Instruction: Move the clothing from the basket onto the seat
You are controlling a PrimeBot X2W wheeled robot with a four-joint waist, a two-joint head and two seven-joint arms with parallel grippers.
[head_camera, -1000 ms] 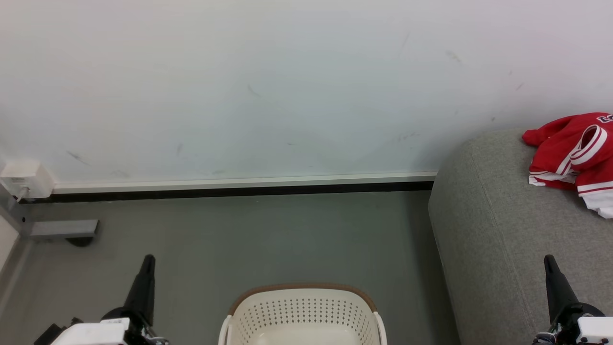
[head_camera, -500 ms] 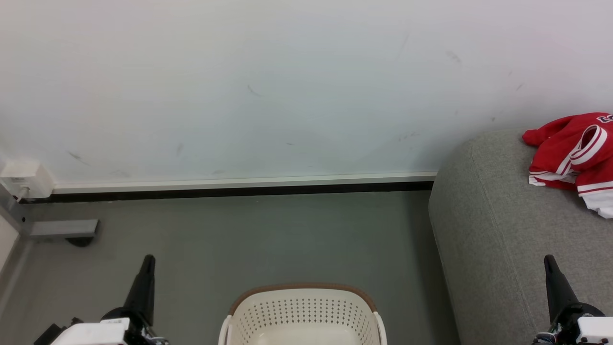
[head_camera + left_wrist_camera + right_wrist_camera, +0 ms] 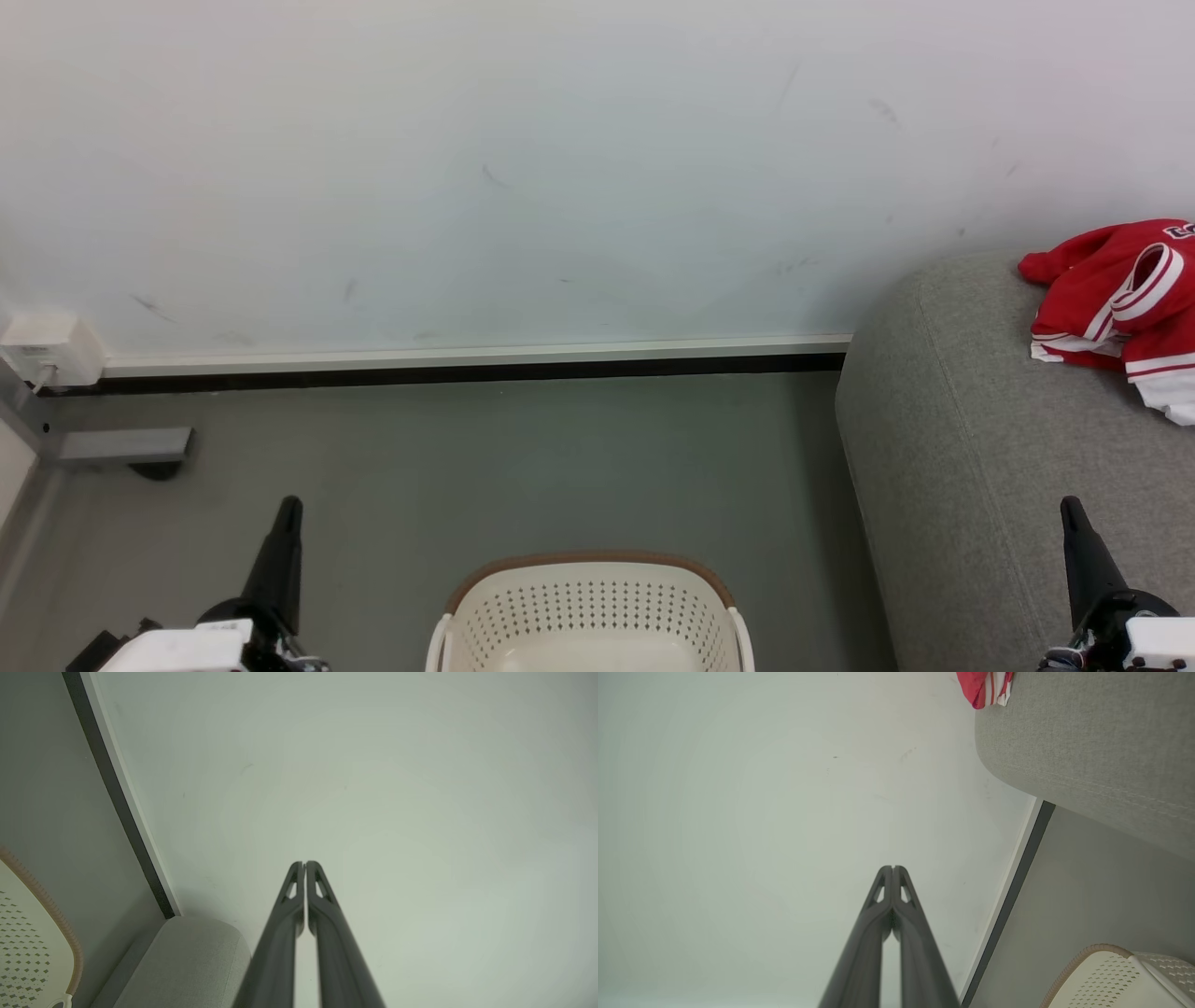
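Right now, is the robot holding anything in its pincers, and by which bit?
Nothing. The left pincer and right pincer are both shut and empty; the red jersey lies on the grey sofa.

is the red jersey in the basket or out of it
Out. The red jersey lies crumpled on the grey sofa; the part of the basket in view holds no clothing.

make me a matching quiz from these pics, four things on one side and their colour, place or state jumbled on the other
Things:
1. jersey
2. basket
3. sofa
4. left end effector

Descriptions:
a. shut, gripping nothing
b. light grey fabric
c. lying on the sofa
d. cream-white with a brown rim

Pairs: 1-c, 2-d, 3-b, 4-a
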